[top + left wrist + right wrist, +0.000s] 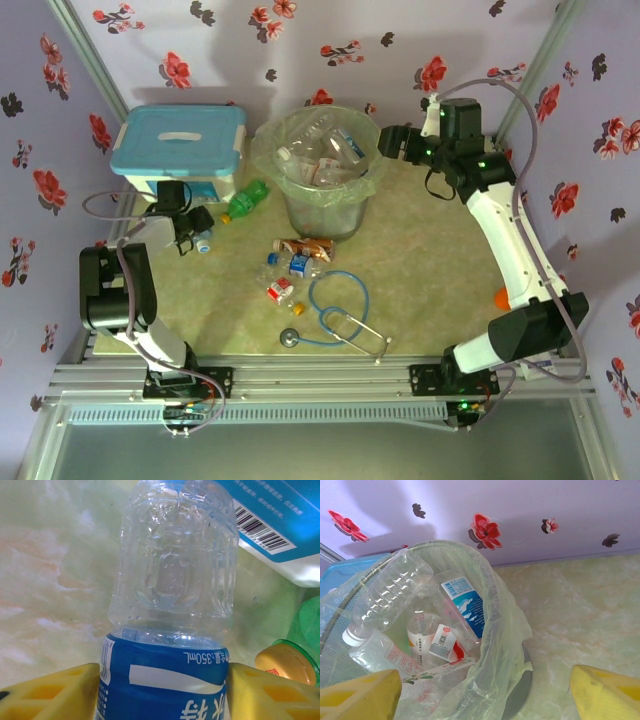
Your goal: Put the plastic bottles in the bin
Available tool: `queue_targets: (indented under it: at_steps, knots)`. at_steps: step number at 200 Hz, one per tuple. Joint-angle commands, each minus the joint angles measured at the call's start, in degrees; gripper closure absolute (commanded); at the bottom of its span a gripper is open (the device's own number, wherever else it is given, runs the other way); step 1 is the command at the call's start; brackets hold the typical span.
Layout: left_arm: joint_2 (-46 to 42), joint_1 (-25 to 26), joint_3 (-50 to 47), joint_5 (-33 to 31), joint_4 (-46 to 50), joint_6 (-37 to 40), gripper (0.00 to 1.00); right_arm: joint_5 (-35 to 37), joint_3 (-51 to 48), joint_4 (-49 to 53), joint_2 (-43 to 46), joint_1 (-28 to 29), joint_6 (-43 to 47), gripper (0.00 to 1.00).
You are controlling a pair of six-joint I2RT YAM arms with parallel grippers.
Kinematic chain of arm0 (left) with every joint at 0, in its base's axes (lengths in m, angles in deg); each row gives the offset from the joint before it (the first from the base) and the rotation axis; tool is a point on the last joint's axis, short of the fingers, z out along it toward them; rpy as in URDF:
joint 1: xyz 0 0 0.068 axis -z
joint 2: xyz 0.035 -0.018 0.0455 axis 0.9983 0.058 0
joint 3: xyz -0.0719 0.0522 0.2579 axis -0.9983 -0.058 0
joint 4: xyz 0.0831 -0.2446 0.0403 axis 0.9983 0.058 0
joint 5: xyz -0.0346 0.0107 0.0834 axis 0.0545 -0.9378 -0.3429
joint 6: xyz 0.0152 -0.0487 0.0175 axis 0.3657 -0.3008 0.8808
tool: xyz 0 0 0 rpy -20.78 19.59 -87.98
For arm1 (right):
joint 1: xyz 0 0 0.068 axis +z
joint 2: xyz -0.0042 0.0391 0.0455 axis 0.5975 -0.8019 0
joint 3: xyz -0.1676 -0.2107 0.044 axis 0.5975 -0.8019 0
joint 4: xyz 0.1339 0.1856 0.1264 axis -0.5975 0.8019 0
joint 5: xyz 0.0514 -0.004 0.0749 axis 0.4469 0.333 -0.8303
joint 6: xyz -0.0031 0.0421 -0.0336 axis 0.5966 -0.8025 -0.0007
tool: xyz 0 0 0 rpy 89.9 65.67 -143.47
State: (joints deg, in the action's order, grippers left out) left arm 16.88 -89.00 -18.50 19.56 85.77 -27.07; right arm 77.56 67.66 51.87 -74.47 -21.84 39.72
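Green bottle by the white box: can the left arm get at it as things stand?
Probably not yet: the left gripper has its fingers pressed on both sides of a blue-labelled bottle. Otherwise the green bottle lies close by, nothing between.

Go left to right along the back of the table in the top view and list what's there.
Box → green bottle → bin → right gripper.

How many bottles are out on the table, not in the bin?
5 visible: one bottle between the left pincer's fingers, a green bottle by the blue-lidded box, three clustered before the bin. Others may be hidden.
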Motion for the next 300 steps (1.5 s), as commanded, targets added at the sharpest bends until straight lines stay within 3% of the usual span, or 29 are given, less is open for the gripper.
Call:
queue_targets:
  at_steps: [1,55,118,139,164,234,300]
  knots:
    - [0.76,-0.49,-0.04,0.52,-0.11,0.08,0.40,-1.26,-0.58,-1.52,-0.36,-0.73,-0.67,0.13]
    - [-4.50,-0.64,-0.31,0.25,2.61,-0.22,0.43,-1.67,-0.35,-1.96,-0.76,-0.91,-0.75,0.13]
    - [-17.45,-0.05,0.51,1.25,8.72,-0.43,0.42,-2.22,-0.31,-2.40,-1.27,-1.00,-0.99,0.13]
    - [-23.01,2.07,5.38,1.26,11.32,2.31,0.44,-2.57,-0.15,-2.56,-1.59,-0.99,-1.04,0.13]
    - [-24.45,6.26,18.23,1.93,16.57,8.11,0.48,-3.35,-0.28,-3.34,-2.13,-1.00,-1.70,0.13]
    - [-11.62,29.73,49.15,1.74,15.12,20.12,0.51,-4.93,-0.39,-4.42,-3.60,-0.96,-2.63,0.13]
    - [15.53,40.64,81.92,6.90,27.67,26.14,0.53,-3.95,-0.74,-3.17,-3.27,-0.96,-0.13,0.13]
